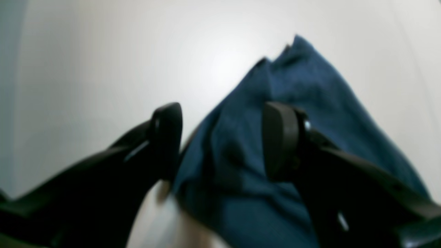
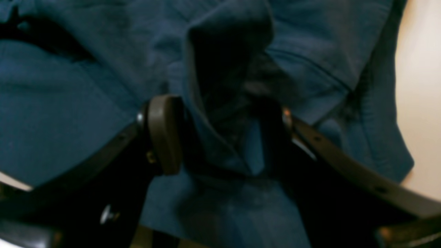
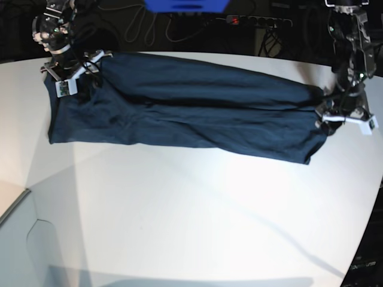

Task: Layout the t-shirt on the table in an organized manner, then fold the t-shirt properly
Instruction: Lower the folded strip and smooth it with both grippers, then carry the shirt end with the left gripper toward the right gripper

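**Both grippers standing open over the stretched shirt**

The smooth white table [image 3: 179, 227] is carrying the soft navy t-shirt [image 3: 185, 113] as a long band across its far side. The left gripper [image 1: 220, 141] and right gripper [image 2: 220, 134] are reaching down at the shirt's opposite ends, jaws spread, cloth lying loose between them.

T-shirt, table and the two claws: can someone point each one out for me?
t-shirt [image 3: 179, 113]: base view, middle of the cloth.
table [image 3: 191, 221]: base view, bare top.
left gripper [image 1: 220, 137]: left wrist view, between fingertips.
right gripper [image 2: 220, 134]: right wrist view, between fingertips.
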Controlling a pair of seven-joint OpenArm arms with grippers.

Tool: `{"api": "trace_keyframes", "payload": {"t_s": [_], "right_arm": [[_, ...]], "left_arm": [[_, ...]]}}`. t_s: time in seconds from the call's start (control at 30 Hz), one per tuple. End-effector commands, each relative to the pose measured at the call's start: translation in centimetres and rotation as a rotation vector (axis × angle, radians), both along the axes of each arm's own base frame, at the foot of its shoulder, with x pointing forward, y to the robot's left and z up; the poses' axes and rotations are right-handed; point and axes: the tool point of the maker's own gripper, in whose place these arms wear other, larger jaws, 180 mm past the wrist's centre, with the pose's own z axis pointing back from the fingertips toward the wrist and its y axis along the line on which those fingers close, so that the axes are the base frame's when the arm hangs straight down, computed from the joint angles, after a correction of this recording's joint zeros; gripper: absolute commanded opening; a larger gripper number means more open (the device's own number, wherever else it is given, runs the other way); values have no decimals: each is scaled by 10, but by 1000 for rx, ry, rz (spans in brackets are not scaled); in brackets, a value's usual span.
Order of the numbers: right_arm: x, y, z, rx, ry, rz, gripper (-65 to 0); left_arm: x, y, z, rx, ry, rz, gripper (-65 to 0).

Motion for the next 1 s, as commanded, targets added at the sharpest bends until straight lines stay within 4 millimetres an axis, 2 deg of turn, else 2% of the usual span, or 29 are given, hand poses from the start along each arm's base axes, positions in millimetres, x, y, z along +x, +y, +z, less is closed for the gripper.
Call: {"api": "trace_keyframes", "payload": {"t_s": [0.0,0.13,0.27,0.33,0.63,0.7,0.87,0.93,0.97], "right_arm": [[6,0,9,4,-40,14,-299],[6,-1,9,3,-37,14,-299],[5,0,8,4,-36,14,-299],[5,0,7,6,-33,13,-299],[5,0,8,5,-35,14,-299],[5,0,8,5,-35,14,-299],[6,-1,9,3,-39,14,-299],[6,-1,9,3,-37,14,-299],[7,0,9,4,-39,14,-299]], "left_arm": [[7,4,8,11,-31,-2,-292],[7,8,-6,0,0,17,-290],[5,5,-27,-22,55,17,-217],[1,0,-36,-28,80,5,-213],[10,-26,-42,-38,93,-67,-217],[7,-25,-47,-39,106,-65,-260],[3,-22,-54,-45,126,-50,-536],[4,-22,-54,-43,124,-53,-622],[3,-22,-53,-42,122,-55,-645]]}}
